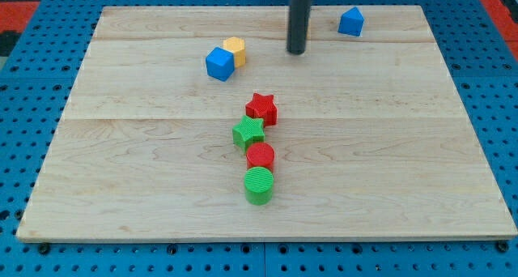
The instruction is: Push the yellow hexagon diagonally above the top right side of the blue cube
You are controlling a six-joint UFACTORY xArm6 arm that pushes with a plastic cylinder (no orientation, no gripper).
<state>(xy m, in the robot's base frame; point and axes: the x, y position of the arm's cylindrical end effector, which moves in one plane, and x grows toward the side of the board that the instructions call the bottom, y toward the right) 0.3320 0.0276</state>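
The yellow hexagon (235, 49) sits at the view's upper middle, touching the upper right side of the blue cube (219, 64). My tip (296, 52) is on the board to the right of the yellow hexagon, a clear gap away from it. The rod rises straight up out of the view's top.
A second blue block, triangular, lies at the top right. A red star (262, 108), green star (248, 133), red cylinder (261, 156) and green cylinder (259, 185) form a column in the middle. The wooden board (121, 188) lies on a blue perforated table.
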